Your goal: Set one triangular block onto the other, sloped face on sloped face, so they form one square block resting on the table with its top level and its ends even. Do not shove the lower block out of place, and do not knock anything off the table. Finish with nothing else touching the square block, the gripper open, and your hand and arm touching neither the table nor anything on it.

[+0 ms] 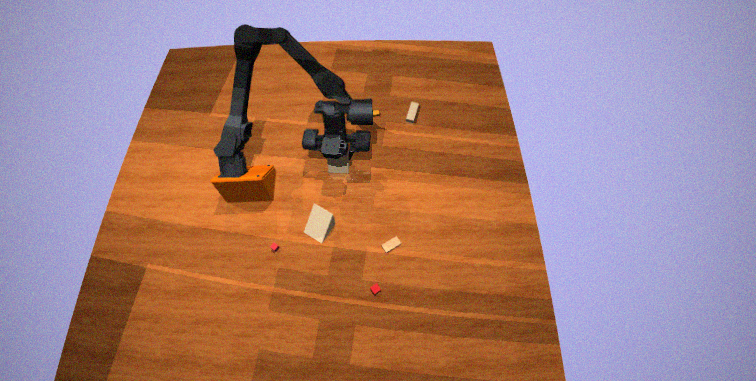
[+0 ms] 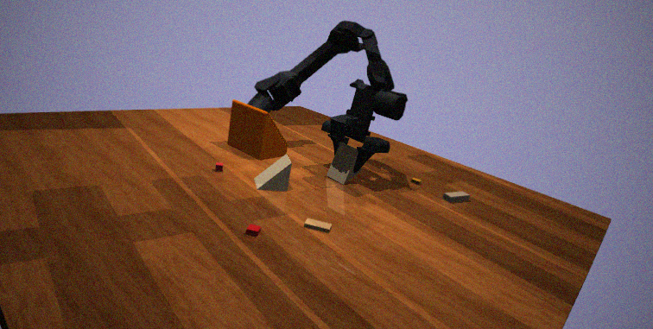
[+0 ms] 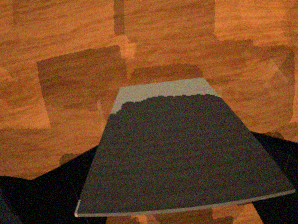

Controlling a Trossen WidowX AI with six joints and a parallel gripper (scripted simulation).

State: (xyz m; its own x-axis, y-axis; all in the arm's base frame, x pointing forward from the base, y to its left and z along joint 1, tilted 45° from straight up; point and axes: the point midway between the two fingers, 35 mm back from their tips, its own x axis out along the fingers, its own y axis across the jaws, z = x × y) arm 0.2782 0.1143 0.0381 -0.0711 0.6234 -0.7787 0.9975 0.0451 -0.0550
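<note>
The end effector [image 1: 338, 158] [image 2: 349, 160] [image 3: 169, 139] is pinching one wedge [image 1: 338, 168] [image 2: 341, 164] [image 3: 185, 155] between its fingers. In the wrist view the wedge's broad face fills the gap, wider toward the camera and narrower away from it. Whether its lower edge touches the worktop [image 1: 449, 193] [image 2: 182, 257] [image 3: 165, 30] I cannot tell.

The coming move turns on how the other wedge [image 1: 318, 223] [image 2: 274, 175] lies. It rests on the worktop, well apart from the gripped one, toward the bottom of the top view and a little left. Its slope faces up and falls toward the lower left there, and its long axis runs askew to the held piece. So the next step, as I judge it, is to lift, carry the held wedge across, turn it about the vertical to match that skew, and tip it slope down. The stacking is not yet done. A poor match in turn would leave the ends uneven, and a low approach could shove the bottom wedge. The red cube [image 1: 274, 247] [image 2: 218, 167] near it also wants clearance.
</note>
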